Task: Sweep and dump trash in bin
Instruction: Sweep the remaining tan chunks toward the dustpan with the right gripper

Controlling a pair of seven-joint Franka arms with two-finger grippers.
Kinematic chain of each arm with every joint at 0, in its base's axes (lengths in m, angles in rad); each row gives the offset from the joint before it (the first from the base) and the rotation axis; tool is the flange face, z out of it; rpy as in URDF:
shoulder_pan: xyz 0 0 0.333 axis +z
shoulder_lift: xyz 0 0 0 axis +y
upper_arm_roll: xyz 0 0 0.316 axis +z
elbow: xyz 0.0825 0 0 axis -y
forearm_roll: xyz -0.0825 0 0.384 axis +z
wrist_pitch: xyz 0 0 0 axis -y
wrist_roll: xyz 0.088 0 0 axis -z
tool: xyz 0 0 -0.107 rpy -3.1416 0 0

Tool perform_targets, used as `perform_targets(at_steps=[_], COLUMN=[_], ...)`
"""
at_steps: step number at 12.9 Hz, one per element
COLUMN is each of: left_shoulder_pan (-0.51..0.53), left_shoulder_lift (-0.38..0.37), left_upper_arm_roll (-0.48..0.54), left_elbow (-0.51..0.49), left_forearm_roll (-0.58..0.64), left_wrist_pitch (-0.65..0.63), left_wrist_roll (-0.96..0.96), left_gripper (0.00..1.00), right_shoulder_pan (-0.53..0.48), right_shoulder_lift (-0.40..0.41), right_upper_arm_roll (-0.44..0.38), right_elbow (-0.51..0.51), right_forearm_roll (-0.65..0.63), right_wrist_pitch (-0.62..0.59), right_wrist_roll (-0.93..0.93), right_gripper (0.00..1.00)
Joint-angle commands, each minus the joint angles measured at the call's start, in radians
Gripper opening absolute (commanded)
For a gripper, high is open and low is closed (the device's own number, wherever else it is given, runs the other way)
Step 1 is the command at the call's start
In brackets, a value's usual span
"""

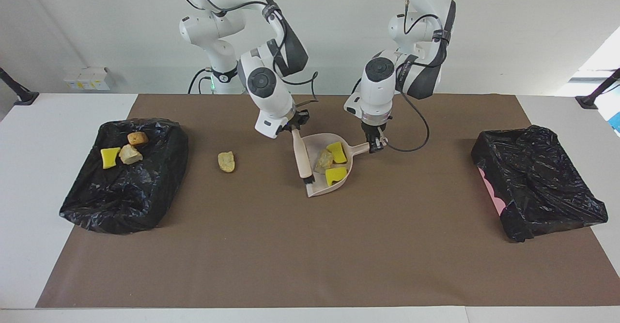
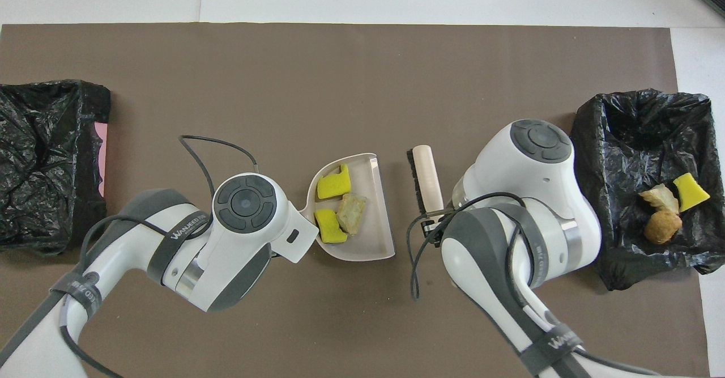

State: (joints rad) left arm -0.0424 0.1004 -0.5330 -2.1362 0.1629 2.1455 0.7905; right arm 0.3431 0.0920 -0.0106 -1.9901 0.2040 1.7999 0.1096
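My left gripper (image 1: 376, 143) is shut on the handle of the beige dustpan (image 1: 317, 145), which rests on the brown mat. In the pan lie two yellow scraps (image 1: 336, 152) (image 1: 335, 175) and a tan lump (image 1: 323, 160); they also show in the overhead view (image 2: 334, 181) (image 2: 330, 226) (image 2: 351, 213). My right gripper (image 1: 293, 128) is shut on the beige hand brush (image 1: 302, 158), held beside the pan's open edge (image 2: 427, 179). One tan scrap (image 1: 226, 161) lies loose on the mat toward the right arm's end; my right arm hides it in the overhead view.
A black-lined bin (image 1: 123, 192) at the right arm's end holds a yellow (image 1: 110, 157), a tan (image 1: 130, 154) and a brown scrap (image 1: 138, 138). A second black-lined bin (image 1: 535, 182) stands at the left arm's end.
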Motion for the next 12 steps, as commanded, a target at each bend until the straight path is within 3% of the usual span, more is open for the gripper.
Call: perform_targets(at_steps=[1, 3, 7, 12], left_shoulder_pan=[-0.002, -0.007, -0.008, -0.008], left_shoulder_lift=[-0.039, -0.041, -0.042, -0.042], left_upper_arm_roll=[0.007, 0.007, 0.007, 0.007], left_elbow=[-0.039, -0.042, -0.045, -0.05], left_forearm_roll=[-0.005, -0.005, -0.005, -0.005], left_wrist_pitch=[0.03, 0.025, 0.03, 0.028], left_wrist_roll=[0.013, 0.01, 0.01, 0.015], left_gripper=[0.0, 0.0, 0.0, 0.0], right_shoulder_pan=[-0.09, -0.133, -0.237, -0.257], right_shoulder_lift=[-0.031, -0.043, -0.153, -0.316], right_upper_arm_roll=[0.008, 0.009, 0.011, 0.011], right_elbow=[-0.025, -0.041, -0.142, -0.41], right_forearm_roll=[-0.049, -0.136, -0.207, -0.215], right_wrist_pitch=[-0.04, -0.074, -0.142, 0.013], right_wrist_roll=[0.027, 0.076, 0.061, 0.048], right_gripper=[0.0, 0.0, 0.0, 0.0])
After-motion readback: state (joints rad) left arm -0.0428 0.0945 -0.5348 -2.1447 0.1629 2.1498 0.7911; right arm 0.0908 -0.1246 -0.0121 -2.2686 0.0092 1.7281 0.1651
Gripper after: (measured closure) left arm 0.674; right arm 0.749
